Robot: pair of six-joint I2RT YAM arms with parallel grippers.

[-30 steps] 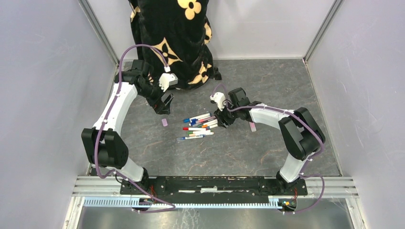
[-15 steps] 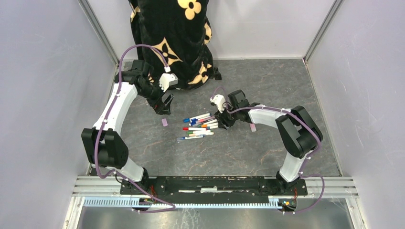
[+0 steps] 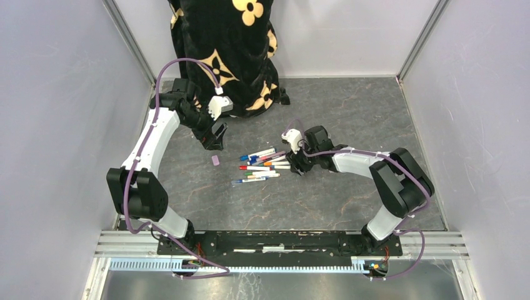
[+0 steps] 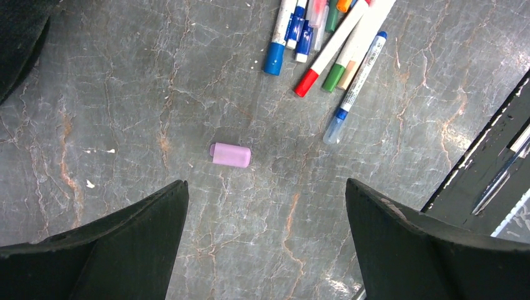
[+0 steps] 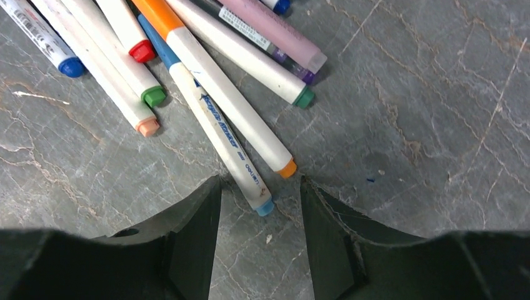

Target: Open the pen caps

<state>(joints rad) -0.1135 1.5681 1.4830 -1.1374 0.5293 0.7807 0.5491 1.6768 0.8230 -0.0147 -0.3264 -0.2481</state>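
Note:
Several pens (image 3: 259,165) with white barrels and coloured ends lie in a loose pile mid-table. My right gripper (image 3: 295,164) is low at their right ends. In the right wrist view it (image 5: 259,187) is open, and the light-blue end of one pen (image 5: 215,128) lies between its fingertips, with an orange-ended pen (image 5: 231,106) just beside. A loose pink cap (image 3: 215,160) lies left of the pile. My left gripper (image 3: 212,139) hovers behind the cap. In the left wrist view it (image 4: 265,184) is open and empty, with the cap (image 4: 230,155) ahead of it and the pens (image 4: 331,44) further off.
A black cloth with cream flowers (image 3: 225,50) hangs at the back by the left arm. Grey walls and metal posts close in both sides. The black base rail (image 4: 494,162) shows at the right edge of the left wrist view.
My right gripper has moved a little right and toward the near edge, settling at the pens' right ends. Its arm now covers the spot where a small pink cap lay. The left arm has not moved.

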